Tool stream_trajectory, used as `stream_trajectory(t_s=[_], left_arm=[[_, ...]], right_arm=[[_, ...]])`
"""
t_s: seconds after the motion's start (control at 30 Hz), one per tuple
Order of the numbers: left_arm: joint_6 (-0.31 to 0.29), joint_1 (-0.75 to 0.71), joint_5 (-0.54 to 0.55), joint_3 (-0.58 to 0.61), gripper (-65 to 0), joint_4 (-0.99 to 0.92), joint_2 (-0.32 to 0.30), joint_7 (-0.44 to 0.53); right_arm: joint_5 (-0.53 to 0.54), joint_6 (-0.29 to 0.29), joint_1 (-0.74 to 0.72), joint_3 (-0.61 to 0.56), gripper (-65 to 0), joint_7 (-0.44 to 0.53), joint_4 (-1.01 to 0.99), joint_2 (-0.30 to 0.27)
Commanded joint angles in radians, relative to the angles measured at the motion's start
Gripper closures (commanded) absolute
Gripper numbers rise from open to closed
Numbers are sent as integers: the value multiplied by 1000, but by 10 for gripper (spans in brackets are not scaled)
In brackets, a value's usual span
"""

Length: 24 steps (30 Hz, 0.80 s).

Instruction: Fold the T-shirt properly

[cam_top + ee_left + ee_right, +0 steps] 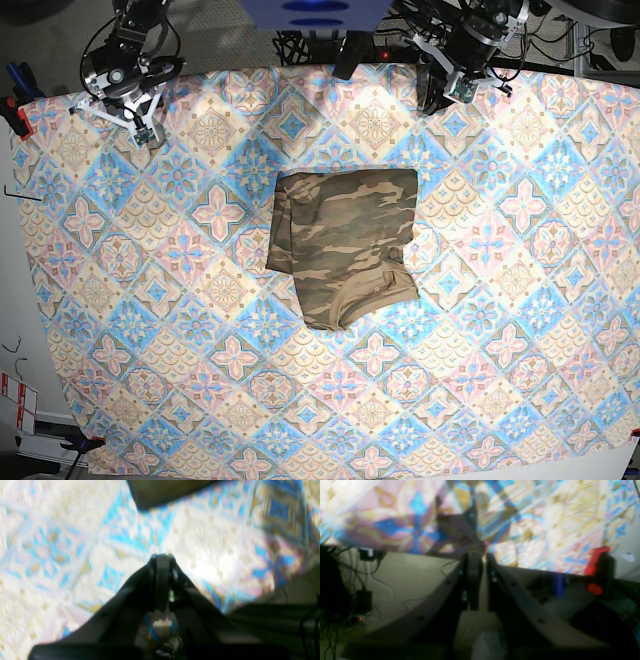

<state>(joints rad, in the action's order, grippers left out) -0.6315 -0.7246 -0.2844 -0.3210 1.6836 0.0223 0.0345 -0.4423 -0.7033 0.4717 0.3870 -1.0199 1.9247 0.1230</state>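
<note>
T-shirt (pixel 345 245) cloth in camouflage print lies folded into a compact, roughly rectangular bundle near the middle of the tablecloth (pixel 520 330), a little toward the far edge in the base view. Its upper edge is straight and neat, while the lower end bulges and rounds off unevenly, with a rolled hem showing at the bottom right. Neither arm touches it.

Both arms are drawn back to the far side of the table, well apart from the shirt. The left gripper (pixel 438 97) hangs over the patterned cloth at the upper right of the base view; its wrist view shows the left gripper (pixel 162 556) with its jaws pressed together and nothing between them, and a dark corner of the T-shirt (pixel 160 492) at the top of that blurred view.

The right gripper (pixel 148 130) sits at the upper left corner of the base view, above the cloth's edge. In its wrist view the right gripper (pixel 480 555) has its jaws nearly together, a thin sliver of gap between the fingers, and holds nothing.
</note>
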Motion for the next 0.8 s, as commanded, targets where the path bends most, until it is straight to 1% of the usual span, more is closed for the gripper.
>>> stream_trajectory(t_s=[0.0,0.13,0.17,0.2,0.33,0.4,0.57,0.77], left_arm=[[3,-20,20,-13,0,14,1,26],[3,-46,20,-20,0,2,3,28],[3,-53,18,-20,0,-9,1,28],[3,-60,17,-20,0,-18,0,28],[3,-83,12,-20,0,-78,0,28],[3,-89,11,-20,0,-104,0,52],[3,-114,7,-20,0,-213,0,175],[3,-114,-37,-20,0,-244,1,183]], right_arm=[[-5,5,17,3,-39,5,20,-4],[-3,5,66,3,-38,48,20,-1],[-3,5,75,3,-38,54,19,10],[-3,5,83,3,-38,59,19,22],[-3,5,111,3,-38,59,15,33],[-3,5,131,3,-38,59,15,33],[-3,5,172,3,-38,59,15,34],[-3,5,207,33,-38,59,14,34]])
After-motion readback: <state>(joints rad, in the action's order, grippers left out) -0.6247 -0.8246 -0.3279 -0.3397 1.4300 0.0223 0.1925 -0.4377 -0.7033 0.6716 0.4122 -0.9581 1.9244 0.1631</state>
